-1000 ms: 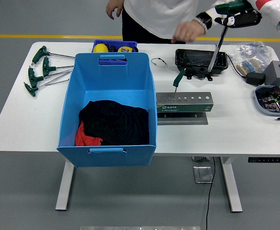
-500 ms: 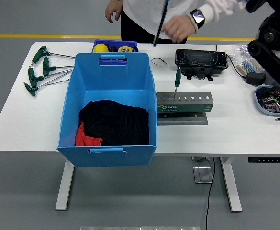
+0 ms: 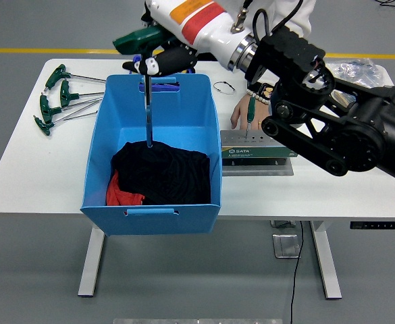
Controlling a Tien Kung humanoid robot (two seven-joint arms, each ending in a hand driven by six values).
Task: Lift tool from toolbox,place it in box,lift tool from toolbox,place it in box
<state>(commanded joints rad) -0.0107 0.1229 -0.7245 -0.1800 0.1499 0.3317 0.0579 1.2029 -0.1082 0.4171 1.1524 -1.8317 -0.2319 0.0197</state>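
Note:
My right hand (image 3: 158, 59) reaches across from the right and is shut on a T-handle tool (image 3: 148, 111) with a green grip. The tool's steel shaft hangs straight down inside the blue box (image 3: 109, 128), its tip just above the black cloth (image 3: 163, 172) at the bottom. The grey tool rack (image 3: 254, 147) stands to the right of the box, partly behind my black forearm. One green-handled tool (image 3: 250, 111) stands upright in the rack. A person's hand (image 3: 240, 113) rests on the table just behind the rack.
Several green T-handle wrenches (image 3: 57, 98) lie on the white table (image 3: 28, 169) left of the box. A red cloth (image 3: 121, 194) peeks out under the black one. A clear plastic bag (image 3: 359, 69) sits at the far right; my arm hides much of that side.
My right arm has swung from the far right to above the blue box, carrying the T-handle tool. The person's hand has come down onto the table by the rack.

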